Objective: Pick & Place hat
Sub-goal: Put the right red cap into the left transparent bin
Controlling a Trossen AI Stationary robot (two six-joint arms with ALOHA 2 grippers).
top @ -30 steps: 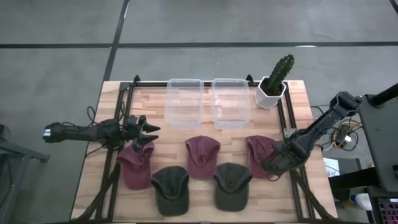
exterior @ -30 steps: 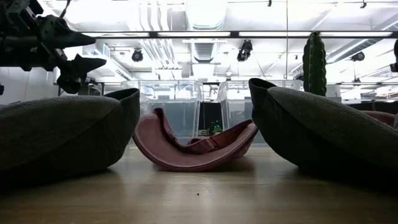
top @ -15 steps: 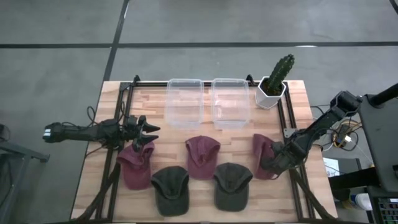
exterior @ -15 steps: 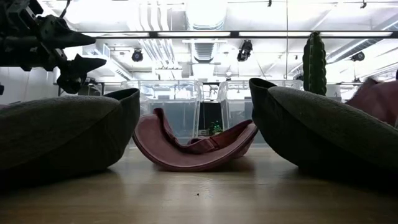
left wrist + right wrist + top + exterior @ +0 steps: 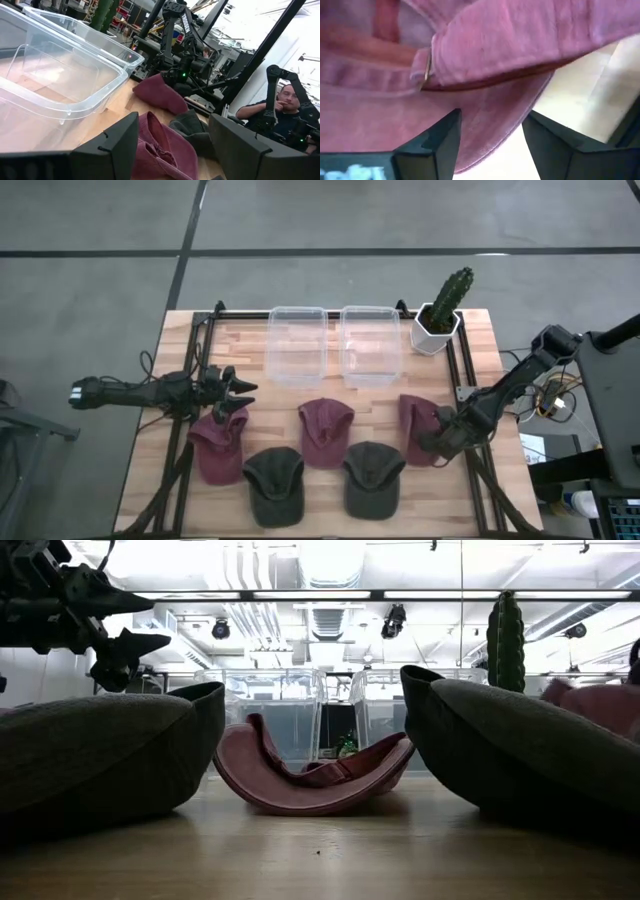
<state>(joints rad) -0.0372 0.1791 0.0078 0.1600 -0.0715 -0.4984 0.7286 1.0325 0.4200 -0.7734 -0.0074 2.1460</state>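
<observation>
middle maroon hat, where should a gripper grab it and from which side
Judging by the low view, the middle maroon hat lies crown down with its opening upward, so a raised edge stands clear of the table. Probably best to pinch that edge from straight above, one finger inside and one outside. The left gripper hovers nearer; the right gripper is at the right maroon hat.

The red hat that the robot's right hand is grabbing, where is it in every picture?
High view: the right red hat is on the table's right side, at the right gripper.
Low view: far right edge.
Left wrist view: the farther red hat.
Right wrist view: fills the picture.
Shared landmark: the cactus, also in the low view.
</observation>
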